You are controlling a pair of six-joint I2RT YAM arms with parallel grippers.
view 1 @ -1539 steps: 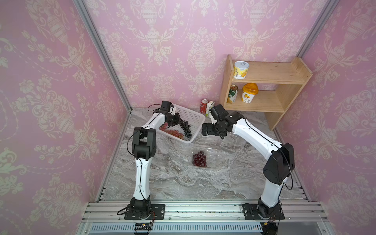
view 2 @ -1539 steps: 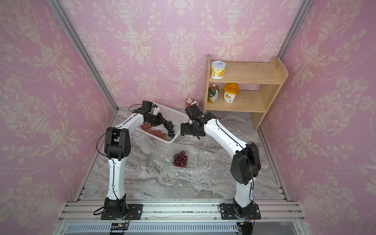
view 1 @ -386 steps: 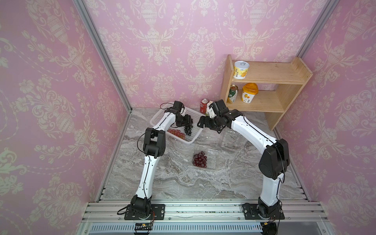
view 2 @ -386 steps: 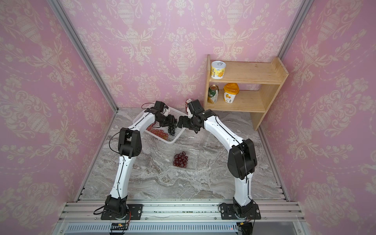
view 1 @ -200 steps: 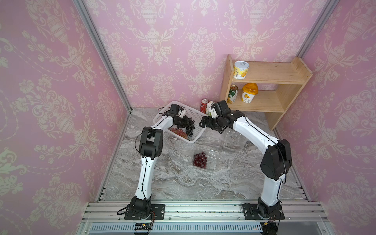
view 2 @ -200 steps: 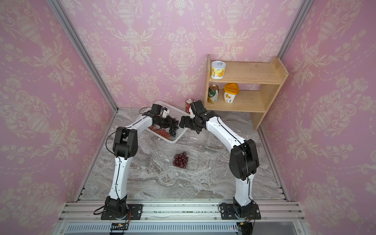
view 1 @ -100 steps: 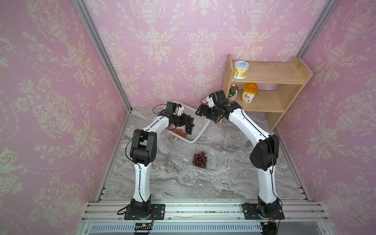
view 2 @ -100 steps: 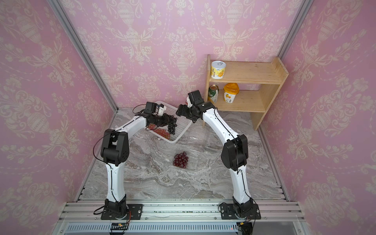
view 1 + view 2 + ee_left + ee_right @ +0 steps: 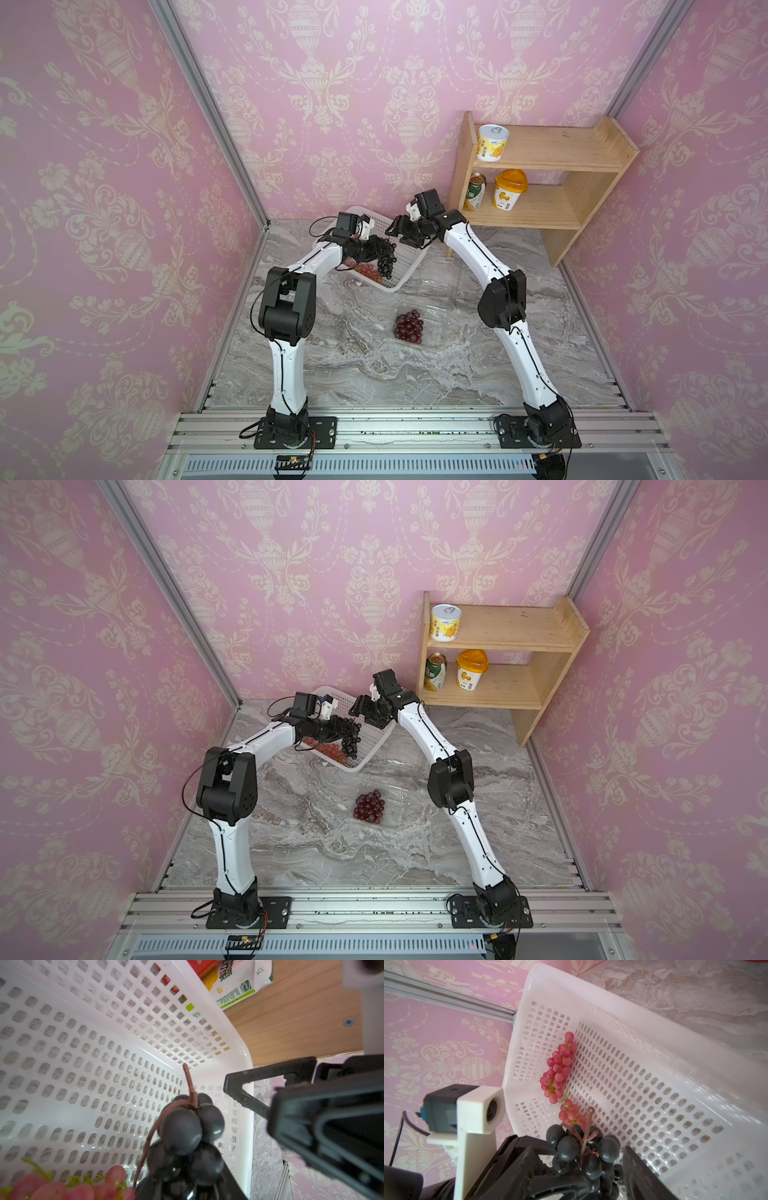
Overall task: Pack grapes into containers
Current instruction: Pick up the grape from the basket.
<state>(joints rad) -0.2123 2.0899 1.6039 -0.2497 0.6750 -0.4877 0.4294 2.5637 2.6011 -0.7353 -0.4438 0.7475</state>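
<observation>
Just above the white basket (image 9: 411, 266), the left gripper (image 9: 374, 248) is clamped on a near-black bunch of grapes (image 9: 386, 261), while the right gripper (image 9: 398, 233), jaws parted, hovers beside it.

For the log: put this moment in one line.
left hand: shut on black grapes above basket | right hand: open beside them | dark-red grapes: in container

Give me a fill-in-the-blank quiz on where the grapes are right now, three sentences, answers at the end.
The bunch held by the left gripper is ___ in colour.
The pink grapes lie inside the white ___.
The dark red grapes sit in a clear ___ on the table.
Missing words: black; basket; container.
</observation>
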